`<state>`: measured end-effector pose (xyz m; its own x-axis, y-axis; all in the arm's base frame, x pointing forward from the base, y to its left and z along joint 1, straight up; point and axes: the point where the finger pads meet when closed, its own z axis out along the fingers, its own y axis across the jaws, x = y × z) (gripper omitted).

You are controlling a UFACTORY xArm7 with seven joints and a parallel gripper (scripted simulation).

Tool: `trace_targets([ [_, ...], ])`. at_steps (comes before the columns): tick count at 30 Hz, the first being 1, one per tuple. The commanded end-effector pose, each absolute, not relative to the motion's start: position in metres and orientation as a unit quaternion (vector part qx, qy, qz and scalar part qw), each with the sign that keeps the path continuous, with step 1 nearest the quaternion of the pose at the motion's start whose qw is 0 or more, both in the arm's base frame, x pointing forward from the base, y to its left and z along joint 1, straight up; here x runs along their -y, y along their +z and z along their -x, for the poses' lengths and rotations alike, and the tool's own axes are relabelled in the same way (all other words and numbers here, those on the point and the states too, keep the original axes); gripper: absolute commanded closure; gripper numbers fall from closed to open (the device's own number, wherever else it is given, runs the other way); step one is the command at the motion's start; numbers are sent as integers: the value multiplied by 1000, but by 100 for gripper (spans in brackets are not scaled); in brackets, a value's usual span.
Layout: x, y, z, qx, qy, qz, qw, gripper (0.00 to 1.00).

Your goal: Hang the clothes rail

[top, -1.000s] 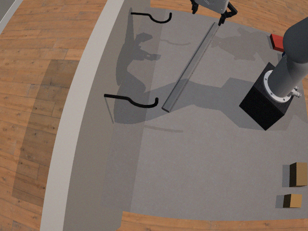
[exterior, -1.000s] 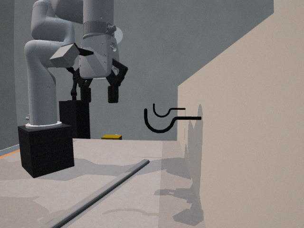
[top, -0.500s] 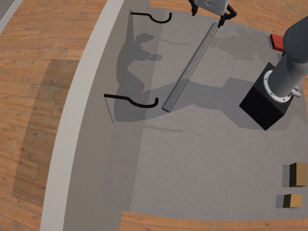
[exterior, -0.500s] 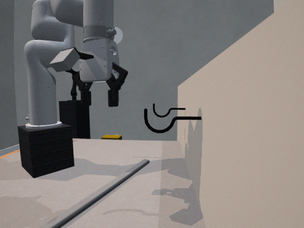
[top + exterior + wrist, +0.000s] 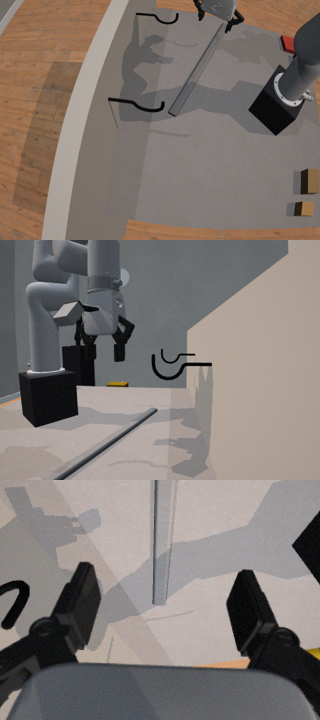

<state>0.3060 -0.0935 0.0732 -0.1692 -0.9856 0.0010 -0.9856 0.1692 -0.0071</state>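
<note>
The grey clothes rail (image 5: pixel 196 70) lies flat on the grey floor mat; it also shows in the exterior view (image 5: pixel 108 440) and the wrist view (image 5: pixel 163 540). Two black wall hooks stick out from the beige wall: the far hook (image 5: pixel 158 18) (image 5: pixel 173 357) and the near hook (image 5: pixel 138 104) (image 5: pixel 175 370). Both hooks are empty. My gripper (image 5: pixel 215 20) (image 5: pixel 104 352) (image 5: pixel 165 583) is open and empty. It hangs well above the rail's far end, with the rail end showing between the fingers in the wrist view.
The arm's black base block (image 5: pixel 275 103) (image 5: pixel 49 397) stands to the right of the rail. A red block (image 5: pixel 287 43) lies behind it. Two tan boxes (image 5: pixel 309 181) (image 5: pixel 303 208) sit at the mat's right edge. A yellow block (image 5: pixel 117 384) lies far back.
</note>
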Motion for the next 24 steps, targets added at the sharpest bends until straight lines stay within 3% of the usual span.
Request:
trace_targets([
  [1, 94, 64, -308, -765, -5, 644, 2, 0],
  [24, 94, 29, -308, -765, -5, 644, 2, 0],
])
